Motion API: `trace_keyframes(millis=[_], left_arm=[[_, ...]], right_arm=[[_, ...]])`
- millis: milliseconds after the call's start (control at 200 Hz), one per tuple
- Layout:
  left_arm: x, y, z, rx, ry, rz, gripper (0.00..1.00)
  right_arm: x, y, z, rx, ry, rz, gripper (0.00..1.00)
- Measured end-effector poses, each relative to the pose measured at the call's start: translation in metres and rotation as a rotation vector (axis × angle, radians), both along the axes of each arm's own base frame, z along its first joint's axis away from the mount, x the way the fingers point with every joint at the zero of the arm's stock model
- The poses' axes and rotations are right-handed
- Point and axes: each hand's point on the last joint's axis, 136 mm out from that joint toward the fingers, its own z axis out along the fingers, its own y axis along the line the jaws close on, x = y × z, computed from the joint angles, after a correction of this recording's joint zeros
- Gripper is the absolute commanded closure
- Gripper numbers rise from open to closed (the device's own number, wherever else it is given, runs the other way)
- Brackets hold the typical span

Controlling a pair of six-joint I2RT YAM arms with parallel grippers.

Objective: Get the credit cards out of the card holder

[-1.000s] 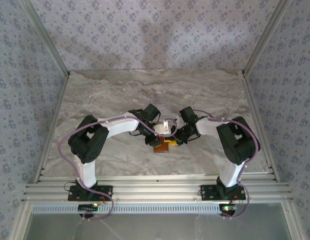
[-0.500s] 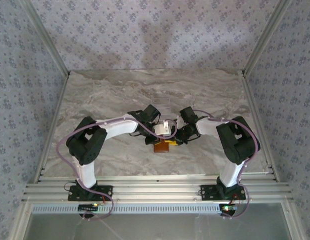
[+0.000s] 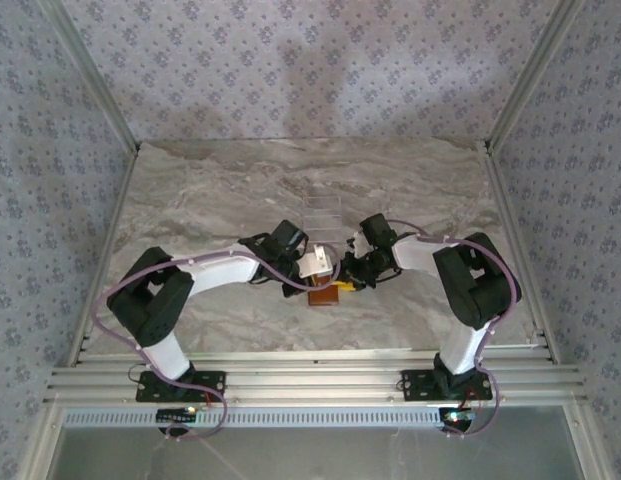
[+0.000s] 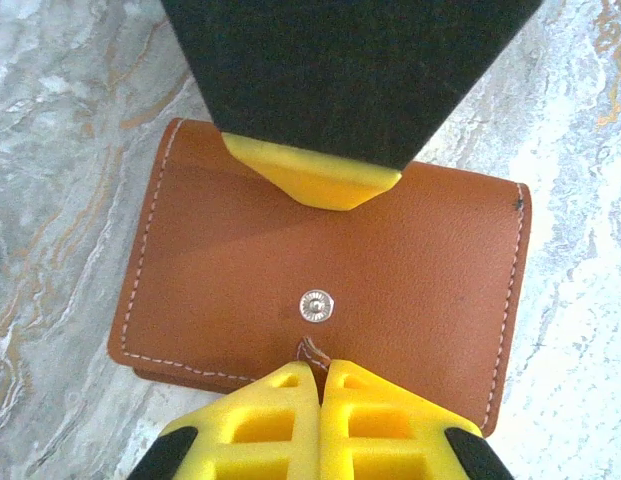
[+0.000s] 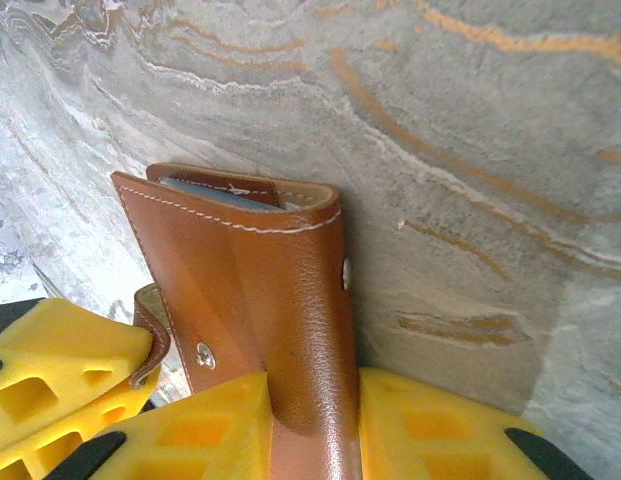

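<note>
The card holder [image 4: 390, 250], tan-brown leather with white stitching and a metal snap, lies folded on the marble table [image 4: 50, 150]. My left gripper [image 4: 320, 368] is shut, its yellow fingertips pinching the small closure strap just below the snap. My right gripper [image 5: 310, 385] is shut on the card holder [image 5: 260, 280], squeezing its rounded fold between both yellow fingers. A grey-blue strip shows inside its far end. The credit cards are mostly hidden. In the top view both grippers meet over the card holder [image 3: 323, 296] at the table's near middle.
A small clear plastic piece [image 3: 323, 212] sits just behind the grippers. The marble table [image 3: 210, 190] is bounded by patterned walls on three sides and a metal rail [image 3: 310, 380] at the near edge.
The left gripper has closed onto the holder's small closure strap, and the left arm's elbow has swung lower and to the left. The right gripper has tightened slightly.
</note>
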Motion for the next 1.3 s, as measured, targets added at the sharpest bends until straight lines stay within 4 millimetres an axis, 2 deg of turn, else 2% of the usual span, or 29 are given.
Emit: trace_keyframes(millis=[110,190,300,540,620,939,1039,1119,1299], left_arm=[[0.002,0.003,-0.001,-0.006,-0.008,0.040,0.87],[0.004,0.006,0.000,-0.016,-0.009,0.075,0.72],[0.007,0.014,0.002,-0.030,0.001,0.162,0.65],[0.023,0.023,0.023,-0.086,0.052,0.456,0.59],[0.031,0.027,0.031,-0.101,0.078,0.586,0.54],[0.047,0.051,0.072,-0.131,0.174,1.037,0.50],[0.053,0.046,0.081,-0.093,0.204,1.137,0.50],[0.053,0.036,0.078,-0.052,0.221,1.173,0.49],[0.031,0.016,0.047,0.086,0.293,1.185,0.50]], right_arm=[[0.000,0.000,0.000,-0.001,-0.009,0.009,0.71],[0.000,-0.001,0.000,-0.005,-0.012,0.012,0.70],[-0.001,-0.003,0.001,-0.018,-0.017,0.009,0.68],[-0.002,-0.010,0.008,-0.051,-0.031,-0.003,0.62],[-0.001,-0.012,0.015,-0.052,-0.047,-0.009,0.60],[0.008,-0.028,0.051,-0.045,-0.128,-0.066,0.59],[0.011,-0.037,0.059,-0.047,-0.143,-0.091,0.59],[0.014,-0.045,0.060,-0.055,-0.142,-0.111,0.59],[0.017,-0.059,0.057,-0.072,-0.130,-0.136,0.59]])
